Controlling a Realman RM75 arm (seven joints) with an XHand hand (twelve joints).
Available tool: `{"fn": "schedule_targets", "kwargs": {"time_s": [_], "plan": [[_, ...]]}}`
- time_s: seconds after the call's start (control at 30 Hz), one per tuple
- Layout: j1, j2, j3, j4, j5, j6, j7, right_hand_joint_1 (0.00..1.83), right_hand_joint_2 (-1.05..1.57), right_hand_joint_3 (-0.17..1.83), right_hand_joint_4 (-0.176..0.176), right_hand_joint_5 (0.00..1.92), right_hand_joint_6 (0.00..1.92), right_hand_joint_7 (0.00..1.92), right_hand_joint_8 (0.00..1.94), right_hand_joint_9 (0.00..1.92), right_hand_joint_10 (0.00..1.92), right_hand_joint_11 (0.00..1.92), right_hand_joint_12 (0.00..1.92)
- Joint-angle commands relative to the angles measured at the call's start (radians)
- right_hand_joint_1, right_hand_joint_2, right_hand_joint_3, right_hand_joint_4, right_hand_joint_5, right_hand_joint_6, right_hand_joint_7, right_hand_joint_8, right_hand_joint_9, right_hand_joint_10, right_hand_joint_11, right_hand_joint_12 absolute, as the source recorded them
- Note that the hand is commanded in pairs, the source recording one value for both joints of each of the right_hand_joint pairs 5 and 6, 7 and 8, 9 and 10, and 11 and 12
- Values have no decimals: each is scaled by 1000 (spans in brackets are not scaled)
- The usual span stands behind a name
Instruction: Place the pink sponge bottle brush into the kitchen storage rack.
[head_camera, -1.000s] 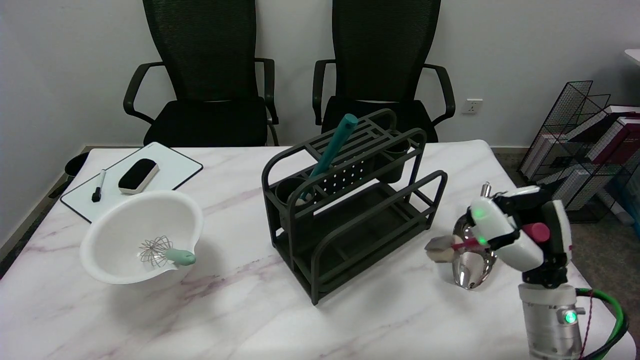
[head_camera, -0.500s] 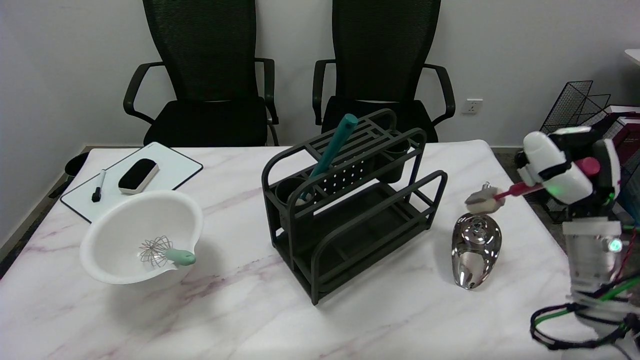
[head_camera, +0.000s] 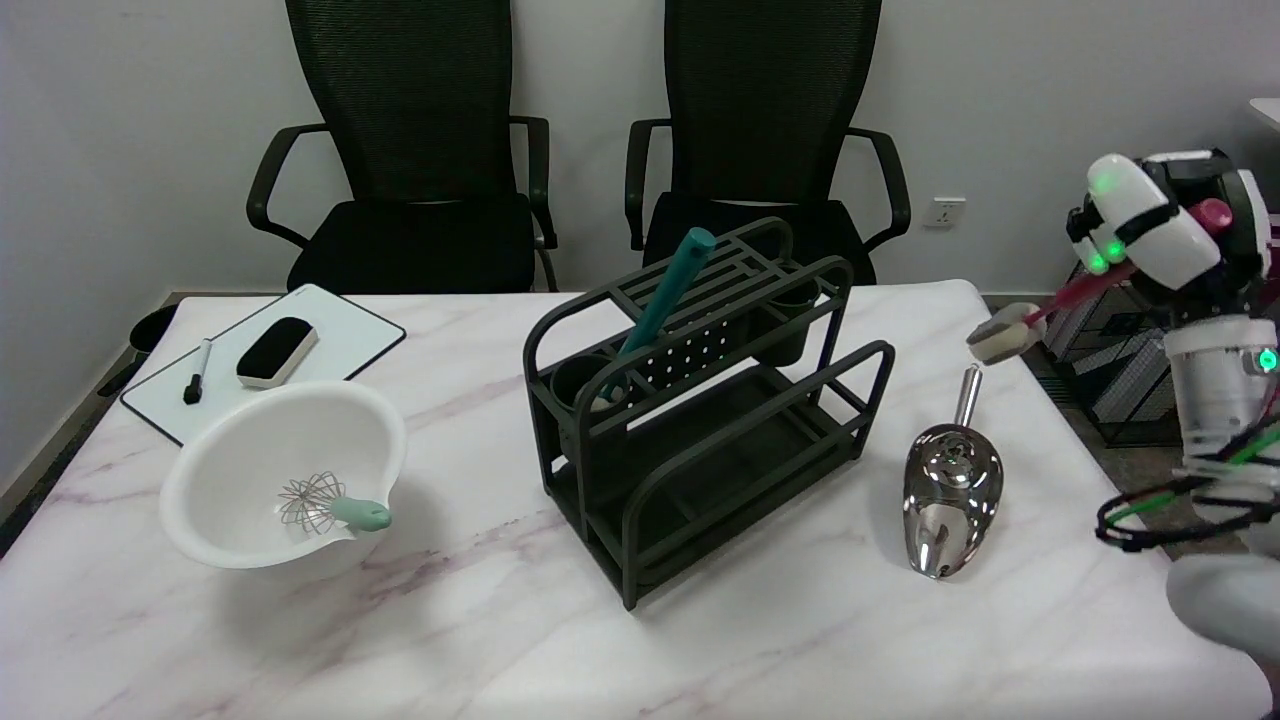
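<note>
My right hand is raised high at the right edge of the head view, above the table's right side. It grips the pink bottle brush by its handle; the pale sponge head points down-left and the pink handle end sticks out behind the hand. The dark kitchen storage rack stands at the table's middle, well to the left of the brush, with a teal-handled tool leaning in one of its cups.
A shiny metal scoop lies right of the rack, below the brush. A white bowl with a whisk sits front left, a whiteboard with eraser and marker behind it. Two black chairs stand beyond the table; wire racks stand at right.
My right hand has lifted the brush from just above the scoop, up and to the right, and now holds it high above the table's right edge.
</note>
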Motion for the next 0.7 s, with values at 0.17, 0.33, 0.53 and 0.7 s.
{"fn": "schedule_targets", "kwargs": {"time_s": [0.17, 0.33, 0.53, 0.7], "plan": [[404, 109, 0, -118, -141, -381, 178, 1145, 1186, 546, 0, 1920, 1920, 1920, 1920, 1920, 1920, 1920, 1920], [500, 110, -80, -125, -141, -394, 185, 1151, 1165, 557, 0, 1920, 1920, 1920, 1920, 1920, 1920, 1920, 1920], [639, 73, -181, -140, -137, -419, 188, 1154, 1140, 569, 0, 1920, 1920, 1920, 1920, 1920, 1920, 1920, 1920], [724, 50, -249, -137, -141, -431, 204, 1160, 1127, 576, 0, 1920, 1920, 1920, 1920, 1920, 1920, 1920, 1920]]}}
